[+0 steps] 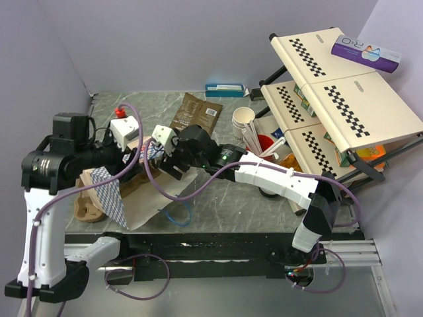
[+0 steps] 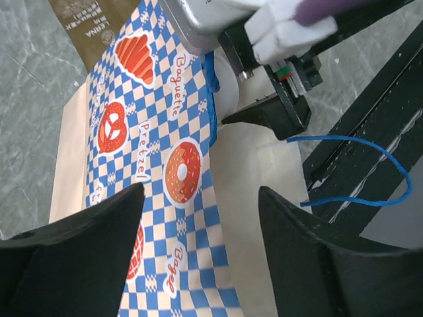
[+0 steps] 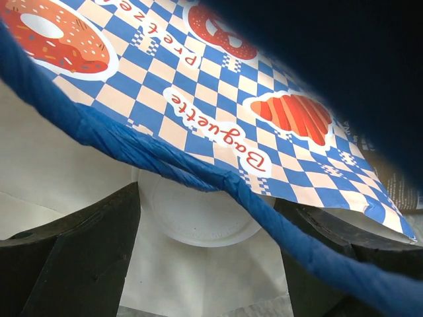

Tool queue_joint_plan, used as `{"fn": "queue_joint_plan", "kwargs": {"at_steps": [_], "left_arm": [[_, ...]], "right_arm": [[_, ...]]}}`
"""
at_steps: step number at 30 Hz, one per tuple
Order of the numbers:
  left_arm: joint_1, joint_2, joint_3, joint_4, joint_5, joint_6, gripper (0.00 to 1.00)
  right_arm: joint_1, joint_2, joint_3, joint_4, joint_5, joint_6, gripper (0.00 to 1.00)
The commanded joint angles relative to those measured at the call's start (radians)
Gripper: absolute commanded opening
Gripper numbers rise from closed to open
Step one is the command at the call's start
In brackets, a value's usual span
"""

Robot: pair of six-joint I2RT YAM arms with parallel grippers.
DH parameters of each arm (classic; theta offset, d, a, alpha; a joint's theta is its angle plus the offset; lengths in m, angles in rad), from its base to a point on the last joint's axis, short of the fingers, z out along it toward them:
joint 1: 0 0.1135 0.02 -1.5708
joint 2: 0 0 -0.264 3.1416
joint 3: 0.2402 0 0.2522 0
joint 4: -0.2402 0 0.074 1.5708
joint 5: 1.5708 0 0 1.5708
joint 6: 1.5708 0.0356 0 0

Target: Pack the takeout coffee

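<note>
A blue-and-white checked paper bag [image 1: 109,191] with bakery prints lies on its side in front of the left arm, mouth toward the right. In the right wrist view the takeout coffee [image 3: 198,211] shows as a round white lid inside the bag's pale interior. My right gripper [image 3: 208,198] is shut on it, a finger at each side, and the blue bag handle [image 3: 165,155] crosses in front. The left wrist view shows the cup [image 2: 228,92] at the bag's edge. My left gripper [image 2: 201,191] stands open over the bag [image 2: 152,132], holding nothing.
A brown coffee pouch [image 1: 196,113] lies behind the bag. Stacked cream cups [image 1: 243,119] and a red cup of sticks [image 1: 264,142] stand at centre right, beside a checkered rack [image 1: 344,99]. A cardboard cup carrier [image 1: 89,205] sits at the left front edge.
</note>
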Motion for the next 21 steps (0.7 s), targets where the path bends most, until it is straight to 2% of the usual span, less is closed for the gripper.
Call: {"fn": "queue_joint_plan", "kwargs": {"at_steps": [1,5,11,12,14,15,17,18,19,21], "left_arm": [[-0.071,0.041,0.031,-0.012,-0.097,0.02,0.74],[-0.149,0.064,0.016,-0.014,-0.193,0.037,0.69],[-0.23,0.096,-0.001,-0.015,-0.315,0.055,0.45],[-0.237,0.102,-0.004,-0.014,-0.324,0.058,0.37],[-0.261,0.105,-0.017,-0.014,-0.341,0.067,0.29],[-0.267,0.11,-0.023,-0.014,-0.348,0.069,0.19],[-0.278,0.118,-0.021,-0.012,-0.355,0.07,0.12],[-0.28,0.125,-0.017,-0.012,-0.355,0.072,0.04],[-0.281,0.127,-0.014,-0.012,-0.353,0.078,0.01],[-0.281,0.133,-0.008,-0.012,-0.344,0.081,0.01]], "right_arm": [[-0.006,-0.006,0.056,0.028,0.015,0.022,0.0],[-0.006,-0.006,0.061,0.025,0.019,0.024,0.0],[-0.008,-0.015,0.046,0.028,0.024,0.024,0.0],[-0.009,-0.016,0.039,0.026,0.026,0.024,0.0],[-0.012,-0.024,0.033,0.026,0.026,0.022,0.0],[-0.012,-0.027,0.026,0.025,0.026,0.021,0.0],[-0.015,-0.038,0.016,0.023,0.026,0.018,0.0],[-0.017,-0.044,0.009,0.023,0.026,0.015,0.0],[-0.017,-0.055,0.003,0.023,0.026,0.012,0.0],[-0.015,-0.067,-0.014,0.026,0.021,-0.008,0.0]]}}
